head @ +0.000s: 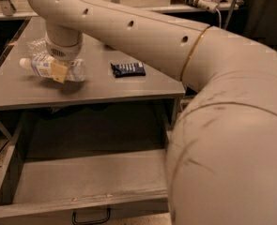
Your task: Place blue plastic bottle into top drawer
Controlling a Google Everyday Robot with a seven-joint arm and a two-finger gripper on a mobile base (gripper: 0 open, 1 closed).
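The blue plastic bottle (44, 67) is held on its side just above the left of the grey counter (128, 86), white cap pointing left. My gripper (59, 71) comes down at a slant from the wrist onto the bottle's middle. A tan finger pad (59, 72) presses its front side, and the other finger is hidden behind it. The top drawer (91, 177) is pulled open below the counter and is empty, with its black handle (91, 216) on the front panel. My large arm fills the right side of the view.
A dark blue snack packet (127, 69) lies on the counter right of the bottle. A clear ribbed bottle (34, 46) lies just behind the gripper. Another table edge and cables run along the back.
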